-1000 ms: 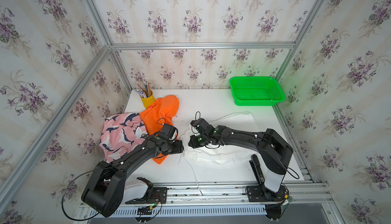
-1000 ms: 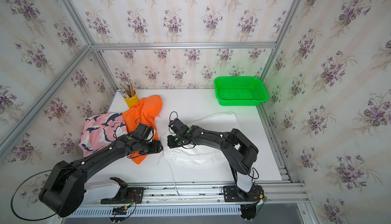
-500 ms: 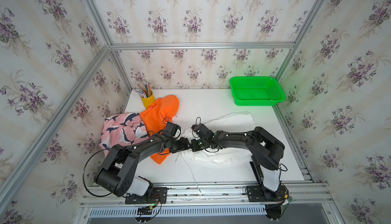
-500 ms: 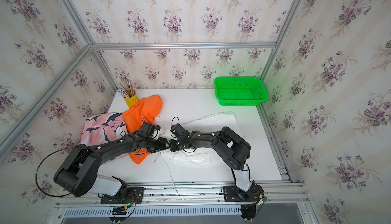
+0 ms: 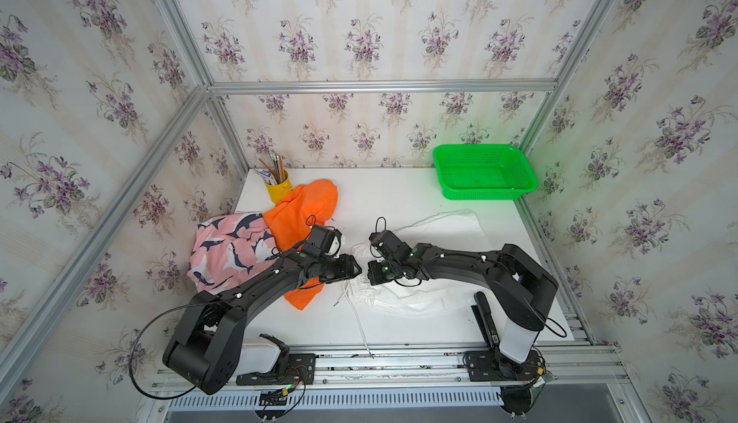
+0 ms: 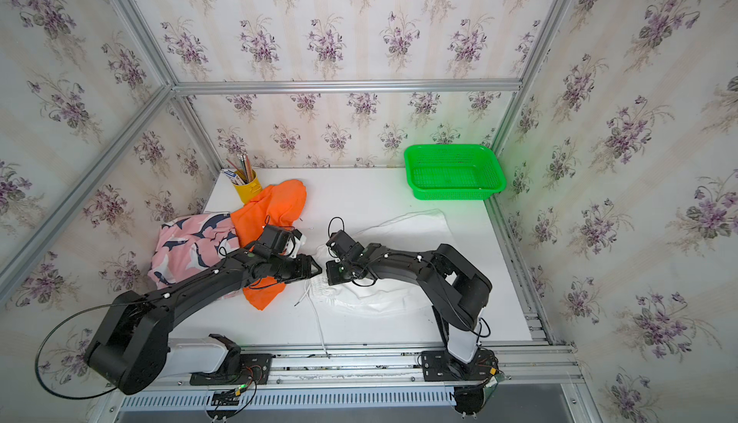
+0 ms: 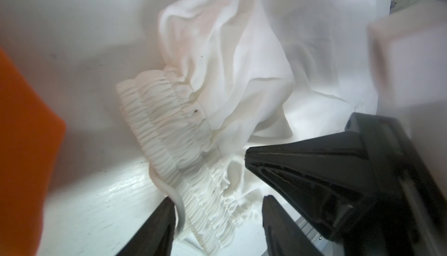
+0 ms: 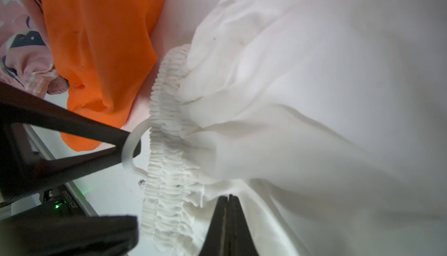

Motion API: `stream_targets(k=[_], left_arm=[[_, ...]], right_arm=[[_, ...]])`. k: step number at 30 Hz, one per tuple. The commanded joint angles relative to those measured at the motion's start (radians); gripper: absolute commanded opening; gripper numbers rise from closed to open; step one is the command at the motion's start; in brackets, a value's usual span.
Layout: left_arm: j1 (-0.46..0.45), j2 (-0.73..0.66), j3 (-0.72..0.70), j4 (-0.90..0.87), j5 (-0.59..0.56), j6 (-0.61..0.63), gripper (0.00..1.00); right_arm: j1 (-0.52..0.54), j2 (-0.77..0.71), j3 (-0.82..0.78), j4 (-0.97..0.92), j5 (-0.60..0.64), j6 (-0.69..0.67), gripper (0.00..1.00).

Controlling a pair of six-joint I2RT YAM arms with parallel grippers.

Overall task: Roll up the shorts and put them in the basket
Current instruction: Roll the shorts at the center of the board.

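Observation:
The white shorts [image 5: 439,229] [image 6: 411,225] lie spread across the middle-right of the table, their gathered waistband [image 7: 169,126] [image 8: 167,112] facing left. My left gripper [image 5: 357,271] [image 7: 217,199] is open, and its fingers straddle the waistband and the drawstring [image 7: 180,206]. My right gripper [image 5: 373,279] [image 8: 227,195] is shut, pinching thin white cloth just behind the waistband. The two grippers nearly meet tip to tip. The orange shorts [image 5: 307,209] [image 8: 101,49] and the pink shark-print shorts [image 5: 227,249] are heaped at the left, partly under my left arm.
A green basket [image 5: 485,171] stands at the back right corner. A yellow cup of pencils [image 5: 276,189] stands at the back left, touching the orange shorts. The white drawstring [image 5: 355,317] trails to the metal front rail [image 5: 399,351].
My left gripper has moved right, off the orange shorts, to the white waistband, and its jaws have narrowed a little. My right gripper has closed on the white cloth.

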Motion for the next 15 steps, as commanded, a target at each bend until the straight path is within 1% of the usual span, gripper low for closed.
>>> stream_targets(k=[1,3,4,6,9,12,15], left_arm=[[-0.007,0.003,0.021,-0.074,-0.059,0.006,0.63],[-0.007,-0.005,0.030,-0.124,-0.118,0.003,0.63],[-0.007,-0.015,0.029,-0.144,-0.158,0.003,0.63],[0.001,-0.048,0.020,-0.163,-0.191,0.004,0.64],[0.048,-0.107,0.001,-0.197,-0.210,0.013,0.66],[0.124,-0.169,-0.026,-0.214,-0.200,0.026,0.67],[0.193,-0.223,-0.039,-0.245,-0.190,0.049,0.68]], right_arm=[[-0.002,-0.031,0.000,-0.046,0.007,0.001,0.02],[-0.001,-0.045,0.004,-0.044,-0.018,0.002,0.03],[0.005,-0.053,0.007,-0.049,-0.010,0.007,0.05],[0.027,-0.066,0.016,-0.071,0.051,0.010,0.08],[0.065,-0.045,0.079,-0.162,0.149,0.007,0.15],[0.120,0.012,0.190,-0.282,0.251,0.018,0.21],[0.167,0.084,0.294,-0.373,0.318,0.040,0.33]])
